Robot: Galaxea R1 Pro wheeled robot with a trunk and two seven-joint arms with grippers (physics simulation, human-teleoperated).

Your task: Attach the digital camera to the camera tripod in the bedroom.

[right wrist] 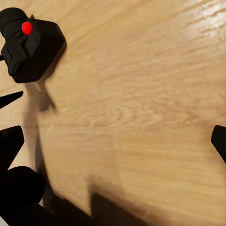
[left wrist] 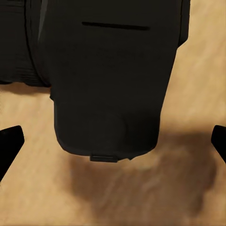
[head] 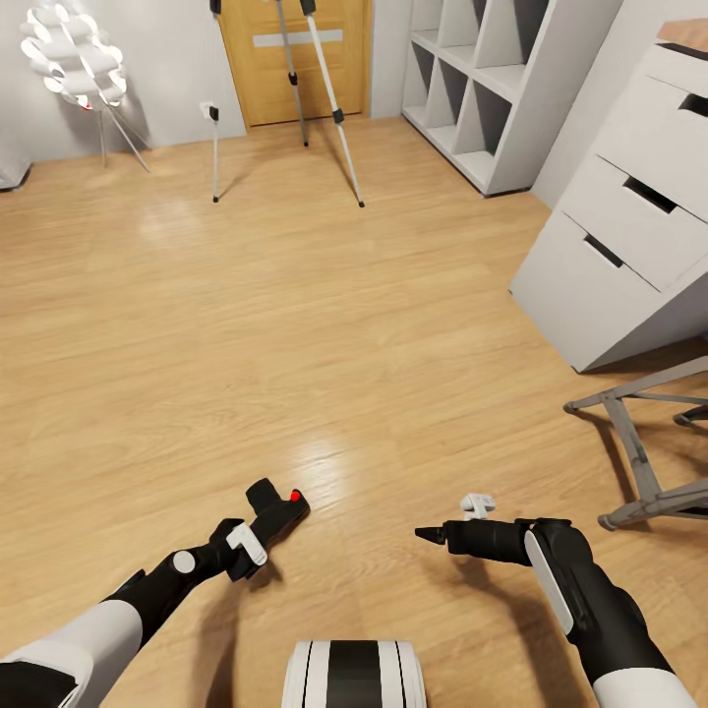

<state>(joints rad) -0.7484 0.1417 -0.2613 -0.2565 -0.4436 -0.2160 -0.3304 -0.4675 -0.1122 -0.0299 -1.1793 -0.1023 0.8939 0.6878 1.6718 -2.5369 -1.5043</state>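
Observation:
The digital camera (head: 278,508), black with a red dot on top, sits low on the wood floor in front of me; the right wrist view shows it (right wrist: 29,44) with a tight shadow beside it. My left gripper (head: 264,529) is right at it. In the left wrist view the camera body (left wrist: 110,80) lies between the two fingertips (left wrist: 9,143), which stand wide apart and clear of its sides, so the gripper (left wrist: 113,141) is open. My right gripper (head: 430,536) hovers open and empty to the right (right wrist: 113,141). The camera tripod (head: 334,108) stands far ahead by the door, with its head cut off by the picture's edge.
A white floor lamp (head: 74,59) stands at the far left and a wooden door (head: 258,88) is behind the tripod. A white cube shelf (head: 492,88) and a white drawer chest (head: 629,216) line the right side. A grey metal frame (head: 639,442) lies near right.

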